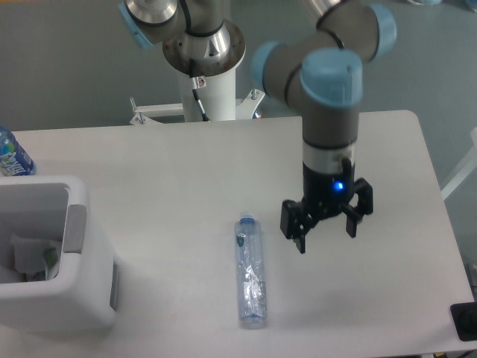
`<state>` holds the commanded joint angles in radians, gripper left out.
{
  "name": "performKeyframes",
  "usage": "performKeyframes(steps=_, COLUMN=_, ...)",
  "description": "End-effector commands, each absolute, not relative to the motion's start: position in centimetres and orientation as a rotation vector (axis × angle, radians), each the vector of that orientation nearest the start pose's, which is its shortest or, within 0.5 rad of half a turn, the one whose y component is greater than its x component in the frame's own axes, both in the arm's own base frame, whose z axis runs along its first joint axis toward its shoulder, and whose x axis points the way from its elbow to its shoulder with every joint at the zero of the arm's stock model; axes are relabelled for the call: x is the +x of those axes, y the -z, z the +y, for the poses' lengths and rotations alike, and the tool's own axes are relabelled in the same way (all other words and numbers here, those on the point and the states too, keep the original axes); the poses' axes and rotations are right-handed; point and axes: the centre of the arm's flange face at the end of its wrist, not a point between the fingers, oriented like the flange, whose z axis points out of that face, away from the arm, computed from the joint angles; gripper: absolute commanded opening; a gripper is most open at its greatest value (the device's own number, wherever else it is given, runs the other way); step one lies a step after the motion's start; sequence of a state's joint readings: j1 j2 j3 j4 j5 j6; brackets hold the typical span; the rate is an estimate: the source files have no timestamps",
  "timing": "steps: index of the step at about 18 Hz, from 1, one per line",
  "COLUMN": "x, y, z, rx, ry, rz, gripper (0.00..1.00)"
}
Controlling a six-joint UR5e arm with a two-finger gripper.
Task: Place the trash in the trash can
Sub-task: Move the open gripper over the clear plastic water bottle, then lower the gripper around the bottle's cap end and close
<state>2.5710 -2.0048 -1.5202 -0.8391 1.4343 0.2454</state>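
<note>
ok so nearest the camera the crushed clear bottle (pixel 250 273) is lying flat on the tabletop (pixel 171 171), long axis running roughly front to back, bluish cap end pointing away from us; it's the one piece of trash not binned yet; the crumpled wrapper (pixel 26 257) looks like it's already sitting down inside the trash can (pixel 52 265) at the left edge, though it's partly hidden by the wall so I can't swear to it

just past the bottle and off to its right hangs the gripper (pixel 326 222), fingers spread apart with nothing between them; it's beside the bottle, not over it, and not touching it

what I'd worry about: the thing is thin, slick and crushed, so if the jaws come down off-centre or along its length instead of across it, it'll probably roll or squirt out sideways; pinching near the cap end could make the far end droop and swing on the way over; the can is well apart to the left, so a weak grip has plenty of travel to fail in; a long bottle held crosswise might also catch the rim and bounce back out

further back at the far left there's the blue-labelled water bottle (pixel 11 156) standing behind the can; that's not trash, and a low carry path could knock it
</note>
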Motion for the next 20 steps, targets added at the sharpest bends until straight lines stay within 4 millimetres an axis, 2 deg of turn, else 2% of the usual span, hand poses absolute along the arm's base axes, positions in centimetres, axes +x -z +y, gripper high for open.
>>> performKeyframes(steps=4, x=-48.8, y=-30.6, z=50.5, rx=-2.612, ry=-0.137, rz=-0.968, gripper=1.0)
performKeyframes(steps=6, x=-47.2, y=-29.2, z=52.5, rx=-2.63, ry=-0.154, rz=-0.92, gripper=1.0)
performKeyframes(steps=8, x=-46.8, y=-27.6, z=53.6, rx=-2.652, ry=-0.135, rz=-0.909, gripper=1.0)
performKeyframes(steps=17, x=-42.9, y=-24.5, z=58.1, rx=-2.741, ry=-0.102, rz=-0.729, gripper=1.0)
performKeyframes(steps=20, x=-41.7, y=-22.8, z=59.2, rx=-2.773, ry=-0.085, rz=-0.676, gripper=1.0)
